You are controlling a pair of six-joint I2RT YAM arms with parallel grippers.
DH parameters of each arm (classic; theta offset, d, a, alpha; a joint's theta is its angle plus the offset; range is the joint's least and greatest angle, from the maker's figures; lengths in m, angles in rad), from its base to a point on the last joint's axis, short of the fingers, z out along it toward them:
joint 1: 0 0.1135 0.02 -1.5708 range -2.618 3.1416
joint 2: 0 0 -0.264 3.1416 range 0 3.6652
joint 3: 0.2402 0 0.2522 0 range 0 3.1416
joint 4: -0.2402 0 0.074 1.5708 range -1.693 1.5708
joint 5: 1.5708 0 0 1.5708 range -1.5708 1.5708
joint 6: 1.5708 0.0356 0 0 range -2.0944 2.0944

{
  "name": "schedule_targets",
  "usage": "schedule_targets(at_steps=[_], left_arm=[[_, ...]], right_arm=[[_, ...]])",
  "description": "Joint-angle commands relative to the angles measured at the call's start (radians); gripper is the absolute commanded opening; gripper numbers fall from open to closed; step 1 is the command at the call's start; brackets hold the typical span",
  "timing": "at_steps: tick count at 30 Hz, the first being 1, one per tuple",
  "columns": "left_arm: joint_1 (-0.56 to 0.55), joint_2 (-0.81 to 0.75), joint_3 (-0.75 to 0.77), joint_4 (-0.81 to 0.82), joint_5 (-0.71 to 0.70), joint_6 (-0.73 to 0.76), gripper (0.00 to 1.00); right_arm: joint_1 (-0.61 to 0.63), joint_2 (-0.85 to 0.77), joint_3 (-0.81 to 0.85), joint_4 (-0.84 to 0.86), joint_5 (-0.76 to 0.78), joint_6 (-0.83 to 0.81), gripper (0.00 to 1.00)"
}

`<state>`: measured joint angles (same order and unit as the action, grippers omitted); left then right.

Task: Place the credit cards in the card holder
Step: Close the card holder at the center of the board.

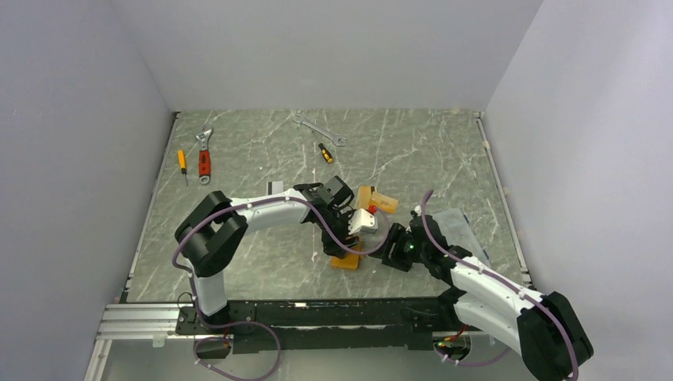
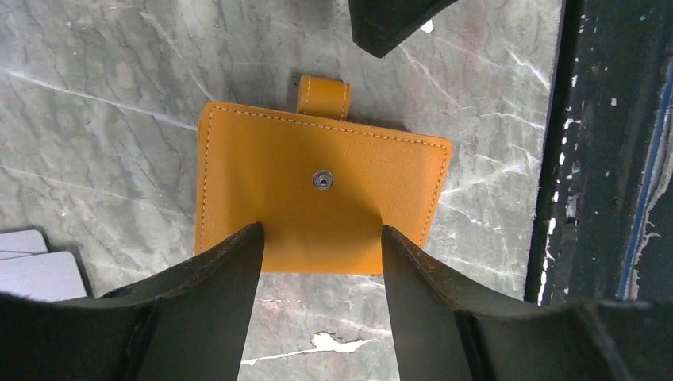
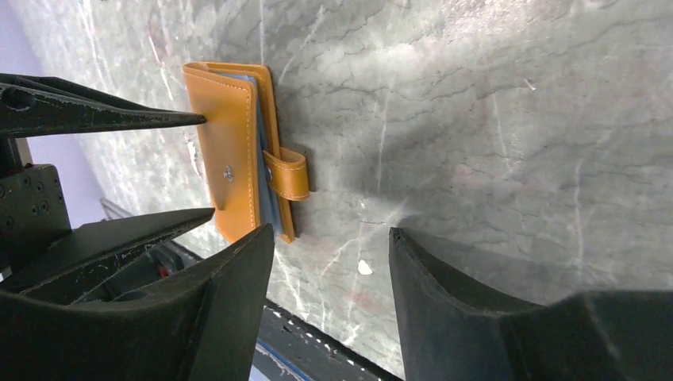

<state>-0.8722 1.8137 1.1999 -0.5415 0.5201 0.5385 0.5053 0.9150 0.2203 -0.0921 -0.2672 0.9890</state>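
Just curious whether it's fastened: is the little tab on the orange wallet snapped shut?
No, the snap tab sticks out loose past the edge of the card holder, whose metal stud is bare.

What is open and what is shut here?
card holder, folded shut but unsnapped.
left claw, open over the holder.
right claw, open, empty.
silver cards, lying flat, outside the holder.

The card holder (image 2: 262, 182) is showing orange with pale stitching; the desk (image 2: 103, 95) is showing grey-green marble with white veins.
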Motion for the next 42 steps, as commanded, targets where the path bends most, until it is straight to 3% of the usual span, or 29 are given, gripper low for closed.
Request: schedule_targets(at_steps=[1, 7, 8, 10, 16, 23, 26, 28, 30, 33, 36, 42], left_arm=[[-0.009, 0.024, 0.019, 0.000, -0.048, 0.027, 0.62], [-0.014, 0.053, 0.022, 0.005, -0.121, 0.021, 0.61], [-0.014, 0.053, 0.017, 0.009, -0.130, 0.020, 0.61], [-0.015, 0.055, 0.000, 0.017, -0.145, 0.021, 0.61], [-0.022, 0.024, -0.075, 0.040, -0.212, 0.058, 0.61], [-0.001, -0.093, -0.143, 0.034, -0.245, 0.086, 0.62], [0.047, -0.144, -0.147, 0.035, -0.155, 0.040, 0.65], [0.080, -0.182, -0.137, 0.026, -0.096, 0.013, 0.71], [0.112, -0.223, -0.120, 0.009, -0.054, 0.000, 0.73], [0.183, -0.256, -0.077, -0.043, 0.031, -0.022, 0.80], [0.285, -0.275, -0.014, -0.103, 0.148, -0.065, 0.86], [0.360, -0.317, -0.031, -0.119, 0.190, -0.112, 0.83]], right_arm=[[-0.004, 0.007, 0.080, -0.134, 0.063, -0.096, 0.61], [0.000, -0.043, 0.163, -0.195, 0.117, -0.269, 0.78], [0.000, -0.061, 0.168, -0.191, 0.126, -0.290, 0.92], [0.005, -0.081, 0.166, -0.164, 0.135, -0.321, 1.00], [0.054, 0.037, 0.215, -0.151, 0.145, -0.372, 1.00], [0.158, 0.069, 0.286, -0.178, 0.294, -0.372, 1.00], [0.130, 0.019, 0.255, -0.210, 0.360, -0.289, 1.00], [0.116, -0.019, 0.226, -0.139, 0.314, -0.325, 0.98], [0.117, -0.019, 0.234, -0.096, 0.289, -0.363, 0.85], [0.131, 0.060, 0.296, -0.125, 0.276, -0.409, 0.78], [0.202, 0.153, 0.347, -0.137, 0.319, -0.465, 0.71], [0.406, 0.326, 0.423, -0.177, 0.476, -0.543, 0.69]])
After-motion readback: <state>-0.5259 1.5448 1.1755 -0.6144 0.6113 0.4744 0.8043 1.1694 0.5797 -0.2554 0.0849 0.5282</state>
